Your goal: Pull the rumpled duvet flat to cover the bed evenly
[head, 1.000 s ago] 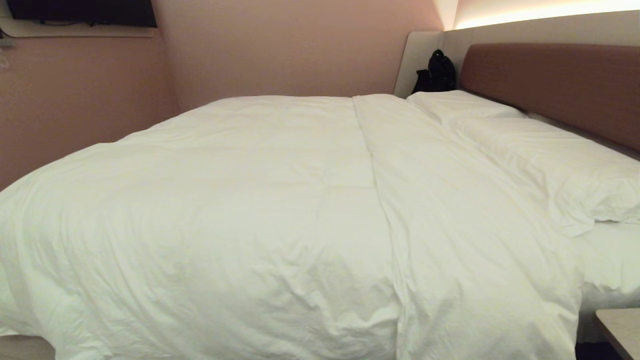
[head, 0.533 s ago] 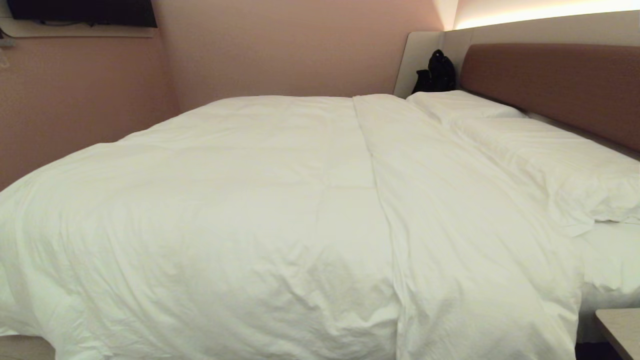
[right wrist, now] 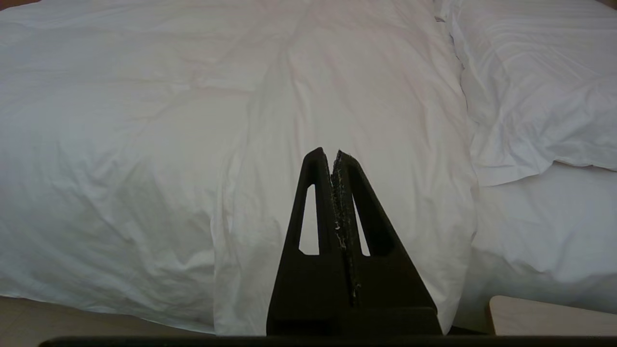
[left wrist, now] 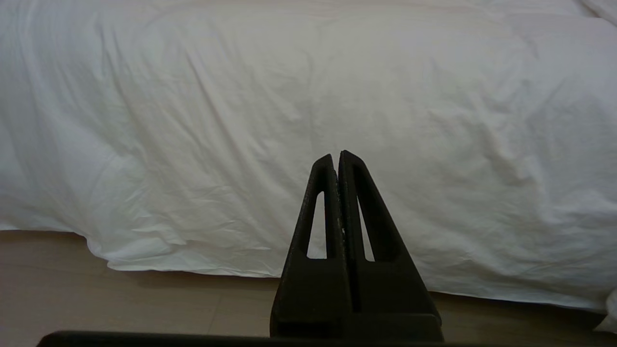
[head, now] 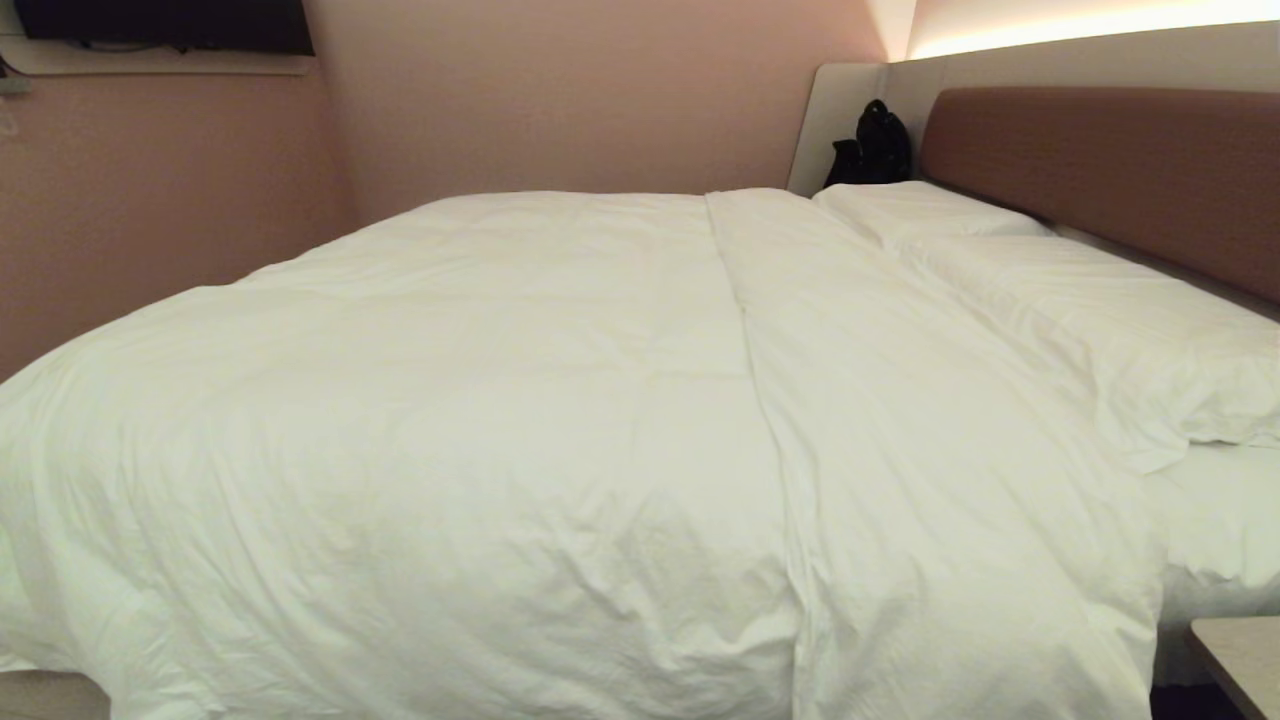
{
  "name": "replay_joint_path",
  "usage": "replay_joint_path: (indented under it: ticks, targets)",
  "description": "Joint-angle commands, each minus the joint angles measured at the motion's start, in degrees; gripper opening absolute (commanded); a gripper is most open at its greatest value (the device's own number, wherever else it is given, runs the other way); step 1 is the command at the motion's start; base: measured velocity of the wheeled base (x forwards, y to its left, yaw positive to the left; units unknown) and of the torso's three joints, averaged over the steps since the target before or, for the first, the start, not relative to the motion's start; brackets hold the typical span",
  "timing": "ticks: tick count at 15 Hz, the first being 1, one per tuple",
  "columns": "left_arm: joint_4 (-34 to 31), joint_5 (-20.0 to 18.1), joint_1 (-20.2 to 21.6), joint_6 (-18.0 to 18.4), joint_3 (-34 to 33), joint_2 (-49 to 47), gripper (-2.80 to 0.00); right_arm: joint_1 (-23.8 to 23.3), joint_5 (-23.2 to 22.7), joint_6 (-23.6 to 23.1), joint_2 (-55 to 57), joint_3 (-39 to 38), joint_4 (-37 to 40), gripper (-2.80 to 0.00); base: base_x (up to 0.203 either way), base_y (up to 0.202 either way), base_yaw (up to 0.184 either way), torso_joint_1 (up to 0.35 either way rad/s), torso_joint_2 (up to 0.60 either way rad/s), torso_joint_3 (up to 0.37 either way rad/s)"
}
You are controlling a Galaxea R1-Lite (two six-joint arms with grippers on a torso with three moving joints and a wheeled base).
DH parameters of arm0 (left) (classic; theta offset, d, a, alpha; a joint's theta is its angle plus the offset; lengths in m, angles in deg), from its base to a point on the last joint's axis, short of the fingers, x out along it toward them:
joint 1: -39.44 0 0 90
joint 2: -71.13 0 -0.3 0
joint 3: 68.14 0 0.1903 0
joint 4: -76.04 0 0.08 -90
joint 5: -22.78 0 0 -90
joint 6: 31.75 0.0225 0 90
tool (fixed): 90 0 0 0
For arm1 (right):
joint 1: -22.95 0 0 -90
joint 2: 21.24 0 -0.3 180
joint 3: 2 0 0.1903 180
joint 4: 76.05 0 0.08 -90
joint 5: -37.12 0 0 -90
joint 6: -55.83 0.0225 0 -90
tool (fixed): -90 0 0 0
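The puffy white duvet [head: 500, 420] lies spread over the bed [head: 1225, 520], hanging down its near side, with a long fold line running from front to back. Bare sheet shows at the right below the pillows. Neither arm appears in the head view. My left gripper [left wrist: 336, 156] is shut and empty, held off the hanging side of the duvet [left wrist: 289, 106] above the floor. My right gripper [right wrist: 328, 153] is also shut with nothing in it, pointing at the duvet [right wrist: 193, 120] near its pillow-side edge.
Two white pillows [head: 1090, 300] lie against the brown headboard [head: 1110, 170]. A black bag [head: 875, 145] sits in the far corner. A pale bedside table corner [head: 1240, 655] stands at the lower right, also seen as the table corner [right wrist: 549, 315]. Beige floor [left wrist: 120, 299] runs along the bed.
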Motion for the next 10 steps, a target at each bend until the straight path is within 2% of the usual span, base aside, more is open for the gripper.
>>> replay_joint_path:
  ticks: [1, 10]
  targets:
    - [0.0, 0.0, 0.0, 0.0, 0.0, 0.0, -2.8, 0.0, -0.1, 0.0, -2.1, -0.1, 1.3, -2.8, 0.0, 0.0, 0.0, 0.0, 0.0, 0.0]
    - [0.0, 0.0, 0.0, 0.0, 0.0, 0.0, -2.8, -0.2, 0.2, 1.9, -6.2, -0.3, 3.2, -2.8, 0.0, 0.0, 0.0, 0.0, 0.0, 0.0]
